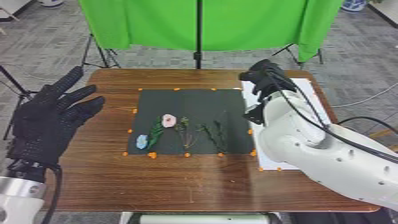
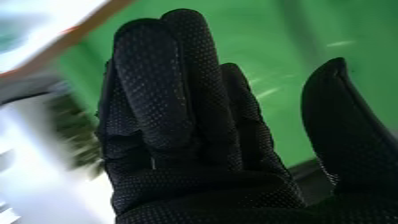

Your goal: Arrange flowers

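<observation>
The pink flower lies on the dark mat, beyond the blue flower. Likely light, with petals that crush easily, it is best pinched low on its stem. At right, the right hand has bent fingers, thumb apart; the left hand is spread.

Rectangular wooden bench: brown, darker grain
Rectangular flat mat: dark grey, orange-spotted edges
Round flower: pale pink
Oval flower: light blue
Hanging cloth sheet: bright green
Fabric-gloved right hand: black, finely dotted
</observation>
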